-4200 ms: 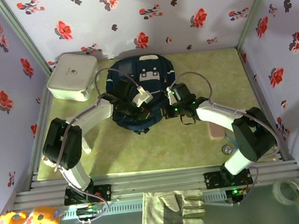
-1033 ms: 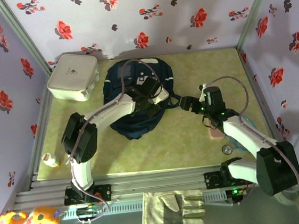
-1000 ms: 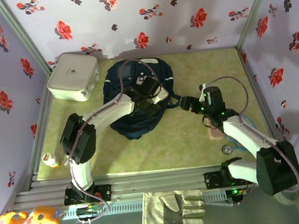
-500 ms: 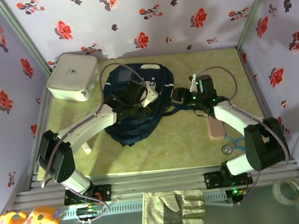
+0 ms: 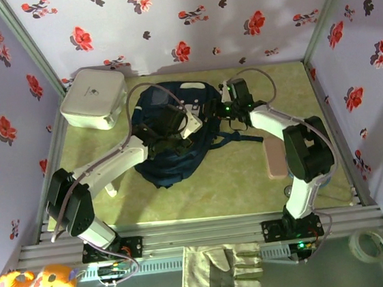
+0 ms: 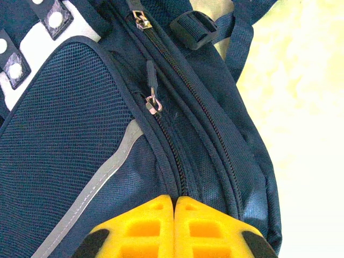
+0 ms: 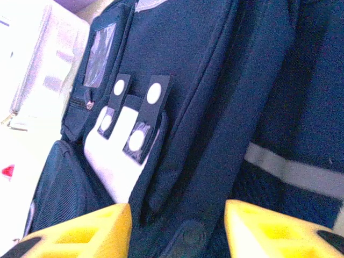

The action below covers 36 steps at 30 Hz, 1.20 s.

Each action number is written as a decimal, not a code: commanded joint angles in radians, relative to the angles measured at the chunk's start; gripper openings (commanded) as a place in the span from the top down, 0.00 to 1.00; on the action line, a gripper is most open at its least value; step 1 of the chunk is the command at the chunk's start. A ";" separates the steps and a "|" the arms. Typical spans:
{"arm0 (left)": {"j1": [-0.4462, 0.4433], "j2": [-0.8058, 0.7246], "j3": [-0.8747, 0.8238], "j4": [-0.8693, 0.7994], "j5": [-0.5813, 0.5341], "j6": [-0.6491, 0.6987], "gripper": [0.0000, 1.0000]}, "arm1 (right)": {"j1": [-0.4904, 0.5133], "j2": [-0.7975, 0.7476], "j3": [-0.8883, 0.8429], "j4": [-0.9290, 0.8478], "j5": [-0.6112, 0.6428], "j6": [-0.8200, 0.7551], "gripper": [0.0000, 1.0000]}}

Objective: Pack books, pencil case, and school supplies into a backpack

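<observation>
Backpack lies right under both tools, zips looking closed. Left gripper is pinched tight at a zip seam; right gripper has jaws partly apart over the fabric. Risk: right nips cloth, not a zip pull, & drags the bag w/o opening it.

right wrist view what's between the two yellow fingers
The navy backpack: its fabric fills the gap between the fingers of the right hand, shown in the right wrist view.
</observation>
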<state>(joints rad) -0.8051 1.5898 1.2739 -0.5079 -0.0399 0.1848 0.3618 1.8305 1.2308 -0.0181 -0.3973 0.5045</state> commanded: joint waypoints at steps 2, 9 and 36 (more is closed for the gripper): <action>-0.003 -0.053 0.002 0.040 0.052 -0.014 1.00 | -0.003 0.068 0.088 -0.075 -0.033 -0.044 0.55; -0.003 -0.042 0.008 0.037 0.052 -0.013 1.00 | -0.001 0.046 0.076 -0.099 -0.067 -0.050 0.64; -0.004 0.000 0.045 0.009 0.040 -0.009 1.00 | 0.000 -0.073 -0.017 -0.189 0.029 -0.094 0.58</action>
<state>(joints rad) -0.8051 1.5902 1.2743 -0.5095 -0.0227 0.1848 0.3611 1.7256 1.1595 -0.1787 -0.4591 0.4026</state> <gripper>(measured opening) 0.040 0.420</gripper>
